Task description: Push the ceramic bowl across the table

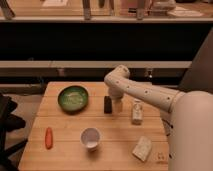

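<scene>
The green ceramic bowl (73,98) sits on the far left part of the light wooden table (65,145). My white arm reaches in from the right, bends at an elbow over the table's far edge, and ends in the gripper (113,104), which hangs down to the right of the bowl, about a hand's width from its rim. The gripper is near a small dark object (107,104) standing on the table.
A white cup (90,138) stands in the middle near the front. An orange carrot (48,137) lies at the left front. A small white bottle (136,112) and a pale sponge-like block (142,148) sit on the right. A dark shelf wall runs behind the table.
</scene>
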### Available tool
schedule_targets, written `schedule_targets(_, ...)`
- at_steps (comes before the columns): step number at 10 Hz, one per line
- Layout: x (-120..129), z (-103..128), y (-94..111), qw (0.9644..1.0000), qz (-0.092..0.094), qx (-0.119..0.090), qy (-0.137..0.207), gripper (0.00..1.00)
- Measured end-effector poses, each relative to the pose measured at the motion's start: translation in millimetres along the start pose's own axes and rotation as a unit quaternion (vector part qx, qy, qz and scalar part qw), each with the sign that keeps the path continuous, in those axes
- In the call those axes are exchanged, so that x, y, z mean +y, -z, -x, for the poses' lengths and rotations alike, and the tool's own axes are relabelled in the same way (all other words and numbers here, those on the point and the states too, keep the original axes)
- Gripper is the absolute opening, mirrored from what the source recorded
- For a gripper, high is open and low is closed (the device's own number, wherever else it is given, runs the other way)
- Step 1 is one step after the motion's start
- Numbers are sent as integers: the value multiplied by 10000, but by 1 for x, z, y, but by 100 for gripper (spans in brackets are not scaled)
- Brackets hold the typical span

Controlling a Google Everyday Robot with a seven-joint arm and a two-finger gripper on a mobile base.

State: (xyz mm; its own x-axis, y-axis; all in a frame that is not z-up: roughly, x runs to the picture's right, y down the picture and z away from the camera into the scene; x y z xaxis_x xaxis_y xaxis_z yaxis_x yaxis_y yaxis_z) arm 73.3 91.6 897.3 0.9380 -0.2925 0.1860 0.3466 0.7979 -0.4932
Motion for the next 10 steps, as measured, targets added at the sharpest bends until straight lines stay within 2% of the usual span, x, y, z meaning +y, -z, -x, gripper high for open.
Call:
schedule_targets(6,0,2,-8,10000,-14,-26,44,78)
schedule_targets(7,1,4,-10,10000,-18,-23,61,72)
schedule_targets(9,-1,9,-13,10000,-36,-29,78,52)
schedule_targets(10,-1,9,-15,10000,-32,-34,78,48)
